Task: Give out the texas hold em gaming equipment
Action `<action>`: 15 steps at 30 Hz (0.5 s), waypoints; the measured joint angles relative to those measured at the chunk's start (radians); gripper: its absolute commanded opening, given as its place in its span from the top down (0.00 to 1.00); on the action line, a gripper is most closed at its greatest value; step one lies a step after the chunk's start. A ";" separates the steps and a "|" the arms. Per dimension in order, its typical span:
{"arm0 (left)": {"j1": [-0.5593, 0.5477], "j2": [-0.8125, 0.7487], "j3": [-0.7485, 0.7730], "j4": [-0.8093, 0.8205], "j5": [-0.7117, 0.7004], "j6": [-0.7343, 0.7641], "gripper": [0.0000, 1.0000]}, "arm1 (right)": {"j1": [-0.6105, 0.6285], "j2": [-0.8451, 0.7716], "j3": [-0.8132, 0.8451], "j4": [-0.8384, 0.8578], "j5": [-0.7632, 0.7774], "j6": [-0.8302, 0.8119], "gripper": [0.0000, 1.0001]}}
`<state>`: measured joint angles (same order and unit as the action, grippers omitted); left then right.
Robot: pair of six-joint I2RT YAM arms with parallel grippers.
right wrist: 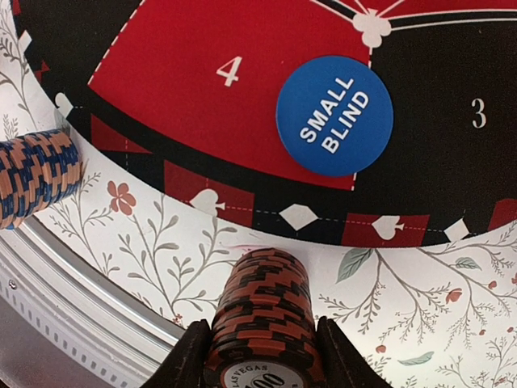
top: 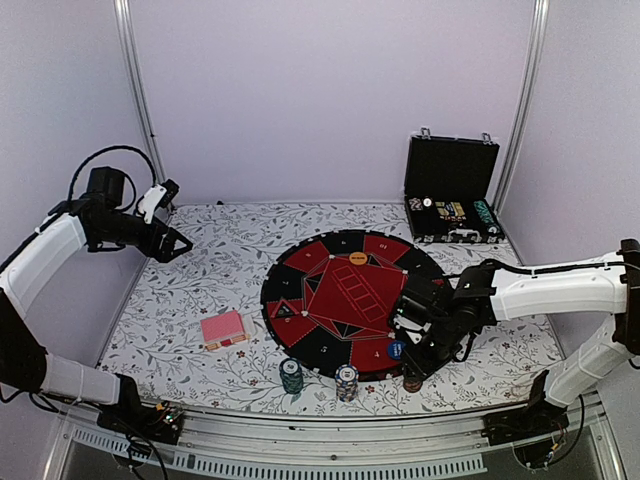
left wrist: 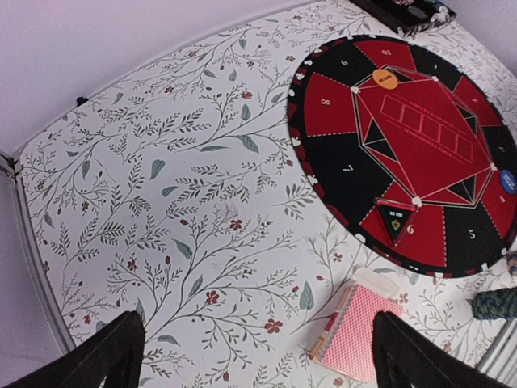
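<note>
My right gripper [right wrist: 262, 352] is shut on a stack of brown-red chips [right wrist: 262, 311] that stands on the cloth just off the mat's near edge, also seen from above [top: 412, 383]. A blue "SMALL BLIND" disc [right wrist: 334, 115] lies on the mat by seat 4. To the left stand a blue-striped chip stack [top: 347, 381] and a dark green stack [top: 291, 376]. An orange disc [top: 358, 258] sits at the mat's far side. The pink-backed card deck [left wrist: 355, 331] lies on the cloth left of the mat. My left gripper [left wrist: 258, 343] hovers open, high over the left of the table.
The round red-and-black mat [top: 345, 300] fills the table's middle. The black hinged case [top: 452, 190] stands open at the back right with more chips inside. A metal rail [right wrist: 73, 323] runs along the table's near edge, close to the chip stacks.
</note>
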<state>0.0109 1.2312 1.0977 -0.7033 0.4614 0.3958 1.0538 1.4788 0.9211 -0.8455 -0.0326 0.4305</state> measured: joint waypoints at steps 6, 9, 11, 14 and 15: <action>0.000 0.006 0.012 -0.012 -0.001 0.001 0.00 | 0.000 -0.001 0.017 -0.035 0.005 0.000 0.76; 0.000 0.006 0.015 -0.016 -0.001 0.002 0.00 | 0.000 -0.005 0.051 -0.059 0.012 0.000 0.76; 0.000 0.006 0.017 -0.018 -0.001 0.003 0.00 | 0.000 -0.010 0.081 -0.073 0.025 0.000 0.75; 0.000 0.006 0.023 -0.022 0.001 0.005 0.00 | 0.000 -0.016 0.131 -0.090 0.045 -0.001 0.75; 0.000 0.006 0.026 -0.023 0.002 0.008 0.00 | 0.000 -0.015 0.150 -0.097 0.052 -0.003 0.75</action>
<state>0.0109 1.2369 1.1233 -0.7265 0.4633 0.4034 1.0538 1.4635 1.0710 -0.9428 0.0196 0.4278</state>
